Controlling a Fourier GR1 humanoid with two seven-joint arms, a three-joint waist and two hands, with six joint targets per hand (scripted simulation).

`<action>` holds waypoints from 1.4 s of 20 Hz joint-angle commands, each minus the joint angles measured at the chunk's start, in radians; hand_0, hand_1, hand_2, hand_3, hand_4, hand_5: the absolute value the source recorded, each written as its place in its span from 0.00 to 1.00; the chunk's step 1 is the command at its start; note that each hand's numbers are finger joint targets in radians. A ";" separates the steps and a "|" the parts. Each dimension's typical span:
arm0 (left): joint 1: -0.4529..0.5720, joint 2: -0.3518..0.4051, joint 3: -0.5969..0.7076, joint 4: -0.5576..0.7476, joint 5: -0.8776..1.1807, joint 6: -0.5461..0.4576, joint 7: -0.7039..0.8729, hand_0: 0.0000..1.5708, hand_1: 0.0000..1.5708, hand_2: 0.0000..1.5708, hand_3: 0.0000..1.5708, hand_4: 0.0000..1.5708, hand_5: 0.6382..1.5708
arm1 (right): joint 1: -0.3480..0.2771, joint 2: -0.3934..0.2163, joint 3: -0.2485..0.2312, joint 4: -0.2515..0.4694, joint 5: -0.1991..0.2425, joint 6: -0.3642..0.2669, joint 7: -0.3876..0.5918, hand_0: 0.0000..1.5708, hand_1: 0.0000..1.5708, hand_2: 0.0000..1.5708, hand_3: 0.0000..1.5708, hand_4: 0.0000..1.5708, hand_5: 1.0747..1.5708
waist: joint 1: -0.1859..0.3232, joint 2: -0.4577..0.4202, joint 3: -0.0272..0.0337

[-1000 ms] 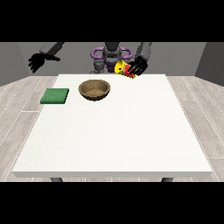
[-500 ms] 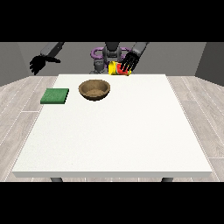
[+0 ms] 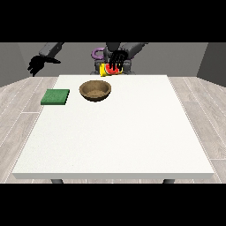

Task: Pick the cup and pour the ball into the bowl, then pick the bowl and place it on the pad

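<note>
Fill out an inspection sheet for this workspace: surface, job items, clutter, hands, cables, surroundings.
Surface: white table, most of its top bare.
Job items: brown bowl upright near the far edge; green pad flat to the bowl's left in the view, apart from it; yellow and red cup at the far edge, partly covered by a hand. Ball: not visible.
Clutter: nothing seen.
Hands: hand at the view's right over the cup, its fingers reaching down across the cup; hand at the view's left raised beyond the table's left corner, holding nothing.
Cables: nothing seen.
Surroundings: pale plank floor, grey wall behind the robot.
</note>
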 commanded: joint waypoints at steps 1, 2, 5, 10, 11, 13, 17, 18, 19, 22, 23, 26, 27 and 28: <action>-0.027 -0.003 -0.076 0.001 -0.102 -0.039 0.069 0.35 0.35 1.00 1.00 0.56 1.00 | -0.068 -0.002 0.012 0.000 0.002 -0.022 0.061 0.00 0.00 0.00 0.14 0.00 0.92 | -0.013 -0.004 -0.0005; -0.016 -0.003 -0.093 0.001 -0.119 -0.041 0.090 0.29 0.29 1.00 1.00 0.57 1.00 | -0.061 0.035 0.024 -0.003 0.007 -0.036 0.038 0.00 0.00 0.00 0.17 0.00 0.92 | -0.028 0.009 -0.0004; -0.016 -0.003 -0.157 -0.034 -0.163 -0.072 0.126 0.19 0.19 1.00 1.00 0.57 1.00 | -0.121 0.016 0.014 0.013 -0.002 -0.045 0.068 0.00 0.00 0.00 0.14 0.00 0.92 | -0.011 0.037 -0.0003; -0.041 -0.003 -0.225 0.009 -0.252 -0.113 0.163 0.00 0.00 1.00 1.00 0.58 0.97 | -0.152 0.067 0.054 -0.018 0.010 -0.035 0.053 0.00 0.00 0.00 0.16 0.00 0.91 | -0.088 0.073 -0.0005; -0.055 -0.003 -0.248 -0.009 -0.243 -0.182 0.160 0.20 0.20 1.00 1.00 0.61 0.96 | -0.182 0.035 0.038 -0.003 -0.002 -0.031 0.086 0.00 0.00 0.00 0.16 0.00 0.91 | -0.080 0.068 -0.0003; 0.031 0.017 -0.241 0.024 -0.256 -0.151 0.060 0.00 0.00 1.00 1.00 0.74 0.87 | -0.092 0.092 0.063 -0.026 0.019 -0.053 0.031 0.00 0.00 0.00 0.14 0.00 0.90 | -0.058 0.020 -0.0008; -0.080 -0.003 -0.287 0.013 -0.331 -0.322 0.084 0.00 0.00 1.00 1.00 0.79 0.80 | -0.086 0.072 0.058 0.017 0.022 -0.036 0.017 0.00 0.00 0.00 0.10 0.00 0.90 | -0.061 0.017 0.0002; -0.155 -0.003 -0.271 -0.014 -0.321 -0.376 0.060 0.39 0.39 1.00 1.00 0.78 0.80 | -0.105 0.035 0.046 0.034 0.014 -0.003 0.016 0.00 0.00 0.00 0.05 0.00 0.89 | -0.061 0.044 0.0006; -0.189 0.002 -0.249 -0.013 -0.324 -0.415 0.032 0.45 0.45 1.00 1.00 0.76 0.83 | -0.108 0.032 0.030 0.046 0.000 -0.007 0.026 0.00 0.00 0.00 0.12 0.00 0.90 | -0.037 0.027 0.0005; -0.225 0.038 -0.279 0.048 -0.412 -0.402 0.030 0.96 0.96 1.00 1.00 0.77 0.86 | -0.134 0.096 0.070 0.011 0.031 -0.078 0.041 0.00 0.00 0.00 0.11 0.00 0.89 | -0.065 0.025 -0.0004; -0.189 0.009 -0.295 -0.015 -0.413 -0.451 0.012 0.99 0.99 1.00 1.00 0.76 0.87 | -0.082 0.050 0.030 0.055 0.008 -0.045 0.002 0.00 0.00 0.00 0.13 0.00 0.89 | -0.017 0.010 0.0001; -0.192 0.035 -0.244 -0.019 -0.400 -0.475 -0.058 0.99 0.99 1.00 1.00 0.76 0.89 | -0.081 0.064 0.052 0.037 0.008 -0.038 0.064 0.00 0.00 0.00 0.11 0.00 0.89 | -0.036 -0.051 -0.0007; -0.237 0.011 -0.224 -0.005 -0.456 -0.464 -0.017 0.98 0.98 1.00 1.00 0.77 0.88 | -0.117 0.027 0.038 0.043 0.005 -0.023 0.029 0.00 0.00 0.00 0.13 0.00 0.89 | -0.027 0.044 -0.0004; -0.251 -0.002 -0.239 -0.042 -0.441 -0.521 0.024 0.98 0.98 1.00 1.00 0.77 0.88 | -0.133 0.043 0.039 0.045 0.000 -0.027 0.029 0.00 0.00 0.00 0.09 0.00 0.90 | -0.059 0.044 -0.0003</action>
